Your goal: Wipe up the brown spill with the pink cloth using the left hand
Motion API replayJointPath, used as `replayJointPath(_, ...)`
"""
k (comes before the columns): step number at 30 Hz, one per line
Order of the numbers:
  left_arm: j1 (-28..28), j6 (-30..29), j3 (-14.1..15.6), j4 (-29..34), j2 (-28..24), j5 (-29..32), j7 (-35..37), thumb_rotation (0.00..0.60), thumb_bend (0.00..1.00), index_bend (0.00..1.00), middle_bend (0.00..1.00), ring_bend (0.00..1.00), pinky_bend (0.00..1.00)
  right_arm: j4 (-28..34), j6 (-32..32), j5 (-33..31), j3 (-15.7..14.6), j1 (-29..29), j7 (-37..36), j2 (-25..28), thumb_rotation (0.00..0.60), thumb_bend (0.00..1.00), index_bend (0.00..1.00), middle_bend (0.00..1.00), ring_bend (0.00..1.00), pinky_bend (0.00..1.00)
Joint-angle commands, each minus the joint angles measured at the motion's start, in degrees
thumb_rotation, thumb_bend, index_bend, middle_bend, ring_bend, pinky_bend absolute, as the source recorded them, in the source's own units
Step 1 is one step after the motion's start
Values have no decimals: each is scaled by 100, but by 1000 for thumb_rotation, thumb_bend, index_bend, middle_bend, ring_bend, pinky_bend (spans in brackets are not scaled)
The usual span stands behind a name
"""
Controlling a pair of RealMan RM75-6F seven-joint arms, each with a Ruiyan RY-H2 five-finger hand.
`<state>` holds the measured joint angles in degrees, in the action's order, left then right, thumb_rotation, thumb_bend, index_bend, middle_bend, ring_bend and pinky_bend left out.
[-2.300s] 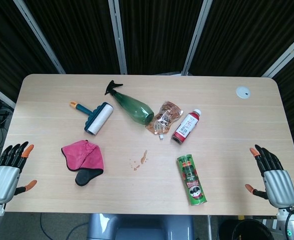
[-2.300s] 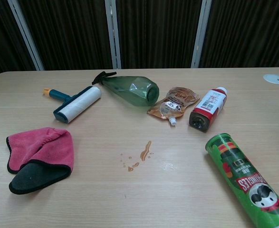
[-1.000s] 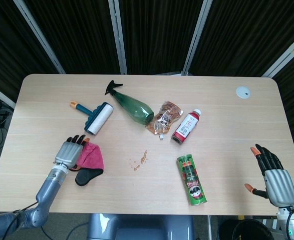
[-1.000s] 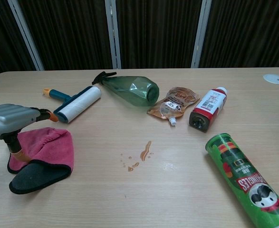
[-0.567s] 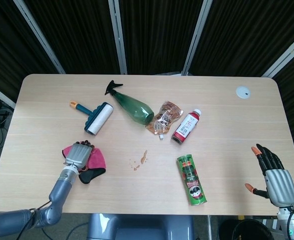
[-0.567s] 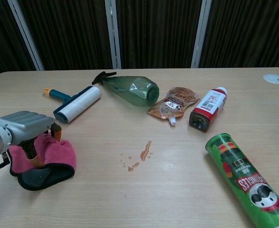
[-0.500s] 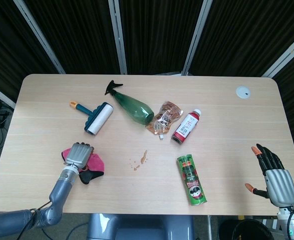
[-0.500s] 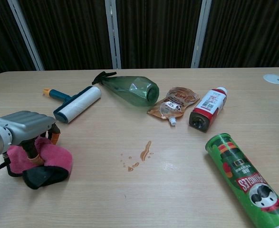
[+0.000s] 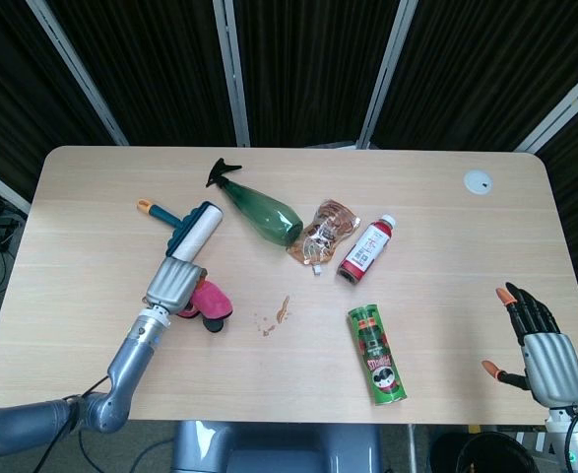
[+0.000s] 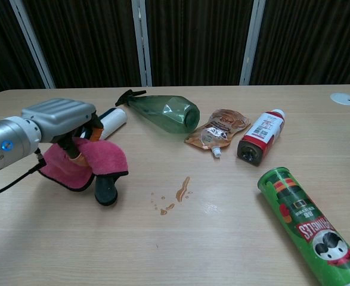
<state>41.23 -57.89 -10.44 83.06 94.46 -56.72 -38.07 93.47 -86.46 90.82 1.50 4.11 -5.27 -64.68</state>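
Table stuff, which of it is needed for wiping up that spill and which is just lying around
Needed:
- pink cloth, held by the left hand
- brown spill

Lying around:
- lint roller
- green spray bottle
- brown pouch
- red drink bottle
- green chips can
- right hand, idle at the table edge

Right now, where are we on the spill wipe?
Done: the left hand grips the pink cloth and has it off the table, bunched and hanging beside the lint roller.
In hand: the cloth is short of the spill, with bare table between them.
Left: the brown spill looks untouched, streak and droplets intact; no wiping yet. The right hand sits open at the table edge.
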Motion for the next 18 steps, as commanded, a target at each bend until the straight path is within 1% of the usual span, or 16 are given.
replayJointPath(1,279,124,-238,-194,230,-249,264,600,428,864,684,581,573,-2,13,-31,14,4,-17,-2,600,42,0,0,0,111)
replayJointPath(3,466,200,-347,-418,460,-402,453,600,425,864,684,581,573,-8,19,-56,28,6,-44,0,600,42,0,0,0,111)
replayJointPath(6,710,308,-430,-783,816,-542,621,600,426,864,683,581,572,-6,29,-95,46,8,-75,0,600,41,0,0,0,110)
replayJointPath(10,995,428,-517,-1280,1369,-593,794,600,415,864,682,581,572,-5,38,-158,72,2,-114,2,600,41,0,0,0,111)
replayJointPath(18,1378,547,-539,-2240,2352,-804,1246,600,413,863,669,574,569,24,44,-230,97,-13,-142,17,600,41,0,0,0,111)
